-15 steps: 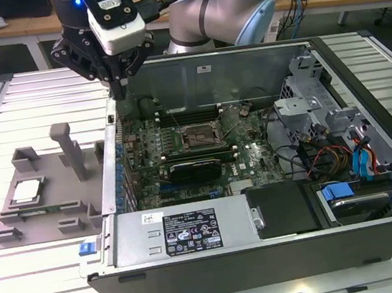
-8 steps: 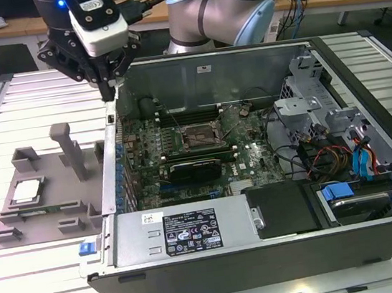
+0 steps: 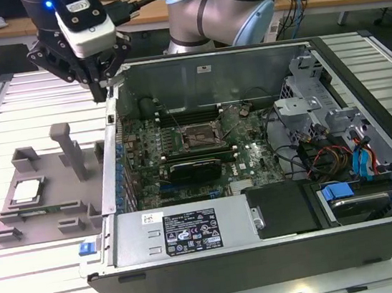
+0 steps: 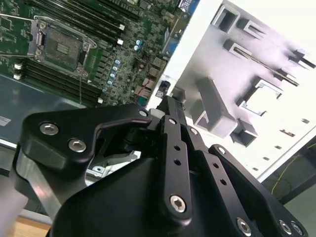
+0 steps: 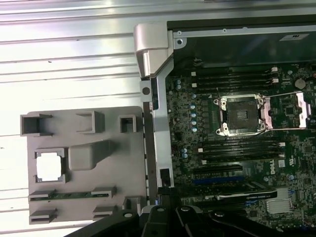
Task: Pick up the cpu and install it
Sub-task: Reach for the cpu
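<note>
- The gripper [image 3: 104, 93] hangs above the side wall of the computer case [image 3: 269, 261], its fingers drawn together and holding nothing.
- The cpu [image 3: 28, 190] lies in the grey tray [image 3: 57, 188], well apart.

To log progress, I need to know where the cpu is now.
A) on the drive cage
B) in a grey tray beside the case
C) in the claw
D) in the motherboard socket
B: in the exterior view the cpu lies in a recess of the grey tray, outside the case, and the socket is bare.
</note>
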Controlling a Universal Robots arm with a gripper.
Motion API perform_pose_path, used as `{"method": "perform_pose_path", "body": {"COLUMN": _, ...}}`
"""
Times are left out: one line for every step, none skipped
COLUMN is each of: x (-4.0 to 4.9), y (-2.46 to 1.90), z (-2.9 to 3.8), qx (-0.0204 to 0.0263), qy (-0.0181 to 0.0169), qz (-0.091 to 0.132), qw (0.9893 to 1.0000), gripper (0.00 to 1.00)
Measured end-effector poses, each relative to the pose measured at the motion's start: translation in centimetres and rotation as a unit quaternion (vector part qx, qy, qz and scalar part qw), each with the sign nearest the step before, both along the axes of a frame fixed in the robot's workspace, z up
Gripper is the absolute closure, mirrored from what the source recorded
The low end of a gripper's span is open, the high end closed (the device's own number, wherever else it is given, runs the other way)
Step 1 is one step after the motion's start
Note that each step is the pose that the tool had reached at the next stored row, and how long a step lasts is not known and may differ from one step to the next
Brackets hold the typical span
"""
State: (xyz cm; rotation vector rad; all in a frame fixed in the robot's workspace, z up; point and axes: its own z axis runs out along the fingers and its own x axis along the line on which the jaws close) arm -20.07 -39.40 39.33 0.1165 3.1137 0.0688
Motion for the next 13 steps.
{"method": "perform_pose_path", "body": {"x": -0.12, "y": 0.01, "z": 0.0, "qx": 0.0, "qy": 0.0, "qz": 0.0, "qw": 1.0, "gripper": 0.89}}
{"method": "perform_pose_path", "body": {"x": -0.29, "y": 0.02, "z": 0.0, "qx": 0.0, "qy": 0.0, "qz": 0.0, "qw": 1.0, "gripper": 0.89}}
{"method": "perform_pose_path", "body": {"x": -0.42, "y": 0.03, "z": 0.0, "qx": 0.0, "qy": 0.0, "qz": 0.0, "qw": 1.0, "gripper": 0.89}}
{"method": "perform_pose_path", "body": {"x": -0.57, "y": 0.05, "z": 0.0, "qx": 0.0, "qy": 0.0, "qz": 0.0, "qw": 1.0, "gripper": 0.89}}
{"method": "perform_pose_path", "body": {"x": -0.7, "y": 0.06, "z": 0.0, "qx": 0.0, "qy": 0.0, "qz": 0.0, "qw": 1.0, "gripper": 0.89}}
{"method": "perform_pose_path", "body": {"x": -0.96, "y": 0.07, "z": 0.0, "qx": 0.0, "qy": 0.0, "qz": 0.0, "qw": 1.0, "gripper": 0.89}}
{"method": "perform_pose_path", "body": {"x": -1.11, "y": 0.08, "z": 0.0, "qx": 0.0, "qy": 0.0, "qz": 0.0, "qw": 1.0, "gripper": 0.89}}
{"method": "perform_pose_path", "body": {"x": -1.26, "y": 0.09, "z": 0.0, "qx": 0.0, "qy": 0.0, "qz": 0.0, "qw": 1.0, "gripper": 0.89}}
{"method": "perform_pose_path", "body": {"x": -1.57, "y": 0.12, "z": 0.0, "qx": 0.0, "qy": 0.0, "qz": 0.0, "qw": 1.0, "gripper": 0.89}}
{"method": "perform_pose_path", "body": {"x": -1.76, "y": 0.14, "z": 0.0, "qx": 0.0, "qy": 0.0, "qz": 0.0, "qw": 1.0, "gripper": 0.89}}
{"method": "perform_pose_path", "body": {"x": -1.89, "y": 0.15, "z": 0.0, "qx": 0.0, "qy": 0.0, "qz": 0.0, "qw": 1.0, "gripper": 0.89}}
{"method": "perform_pose_path", "body": {"x": -2.19, "y": 0.17, "z": 0.0, "qx": 0.0, "qy": 0.0, "qz": 0.0, "qw": 1.0, "gripper": 0.89}}
{"method": "perform_pose_path", "body": {"x": -2.5, "y": 0.2, "z": 0.0, "qx": 0.0, "qy": 0.0, "qz": 0.0, "qw": 1.0, "gripper": 0.89}}
